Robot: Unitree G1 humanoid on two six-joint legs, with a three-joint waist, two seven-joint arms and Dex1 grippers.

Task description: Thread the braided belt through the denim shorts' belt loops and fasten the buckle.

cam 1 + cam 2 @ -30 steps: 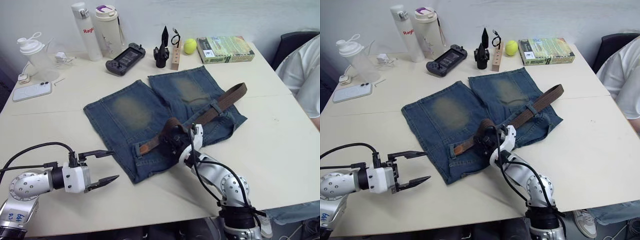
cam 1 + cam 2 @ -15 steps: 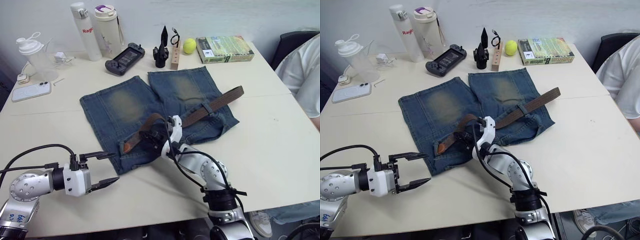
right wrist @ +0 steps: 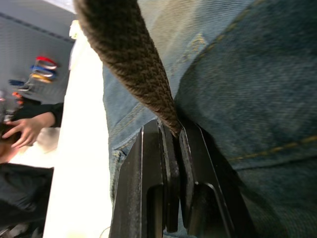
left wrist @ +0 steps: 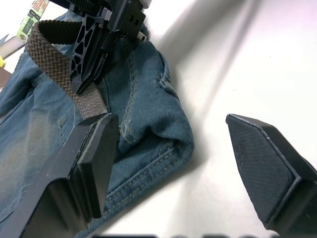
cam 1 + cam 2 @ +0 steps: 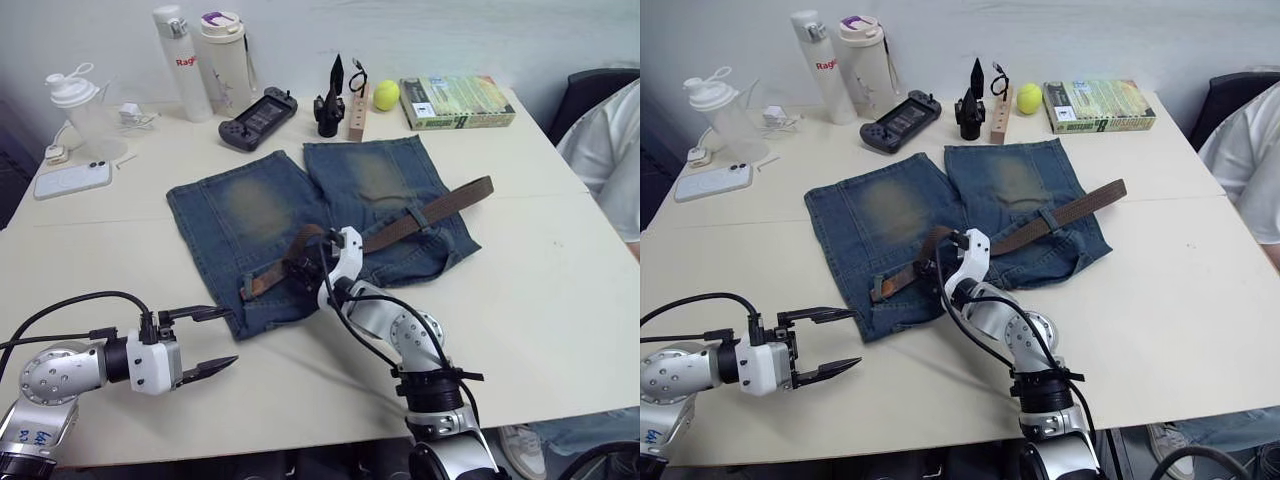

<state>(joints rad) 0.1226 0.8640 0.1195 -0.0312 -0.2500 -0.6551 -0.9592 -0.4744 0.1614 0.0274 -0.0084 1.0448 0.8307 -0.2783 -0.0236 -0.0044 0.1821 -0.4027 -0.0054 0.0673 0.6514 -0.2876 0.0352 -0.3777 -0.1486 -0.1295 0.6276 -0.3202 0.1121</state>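
The denim shorts (image 5: 262, 215) lie flat mid-table, waistband toward me. Across the waistband runs the braided belt (image 5: 440, 202), from its far right end to a near left end (image 5: 250, 290). One of the belt loops (image 5: 413, 215) crosses over it on the right. My right gripper (image 5: 301, 268) is shut on the belt's raised middle; the right wrist view shows the strap (image 3: 133, 59) pinched between the fingertips (image 3: 171, 130). My left gripper (image 5: 205, 340) hovers open over bare table just off the shorts' near left corner (image 4: 168, 129). The buckle is hidden.
Along the back edge stand two bottles (image 5: 178, 60), a shaker (image 5: 80, 110), a phone (image 5: 70, 180), a game controller (image 5: 255, 105), a black stand (image 5: 330, 95), a wooden block (image 5: 357, 110), a tennis ball (image 5: 386, 94) and a book (image 5: 455, 100). A person sits at the right edge (image 5: 615, 150).
My right gripper has moved left with the belt, dragging the strap's near end and the shorts' waistband leftward. The left gripper stays open in place.
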